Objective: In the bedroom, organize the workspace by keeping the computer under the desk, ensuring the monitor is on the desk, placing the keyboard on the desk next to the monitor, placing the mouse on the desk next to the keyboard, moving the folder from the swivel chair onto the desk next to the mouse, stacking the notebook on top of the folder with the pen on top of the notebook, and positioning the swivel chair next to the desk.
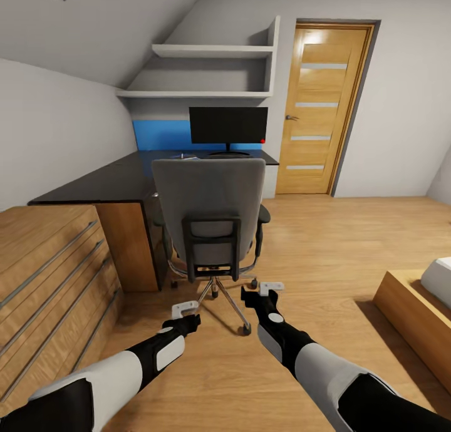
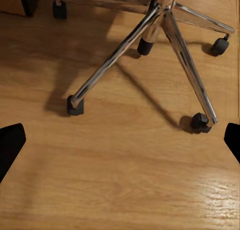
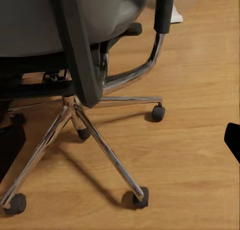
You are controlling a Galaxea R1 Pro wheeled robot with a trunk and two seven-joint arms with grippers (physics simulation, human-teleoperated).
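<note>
In the head view, the swivel chair (image 1: 210,216) stands with its back to the robot, directly in front of the glossy black counter (image 1: 119,180) and between the robot and it. One monitor (image 1: 228,126) stands upright on the counter's far end, a red dot at its lower corner, before a blue wall panel (image 1: 160,135). Two white shelves (image 1: 207,72) hang above. A wooden door (image 1: 322,109) is shut beside the counter, a wooden drawer cabinet (image 1: 47,275) stands at the near left, and the corner of a bed (image 1: 416,307) shows at right. Both arms reach low over the wood floor (image 1: 326,244). The left gripper (image 1: 185,308) and the right gripper (image 1: 271,287) hover empty just short of the chair's star base; whether their jaws are spread cannot be told here.

The left wrist view looks down on the floor and the chrome star base (image 2: 150,35), with five black castors visible. Dark fingertips (image 2: 10,142) sit wide apart at the edges, nothing between them.

The right wrist view shows the chair's grey seat, one armrest (image 3: 164,10) and four castors. Its fingertips (image 3: 233,137) also stand wide apart, holding nothing.
</note>
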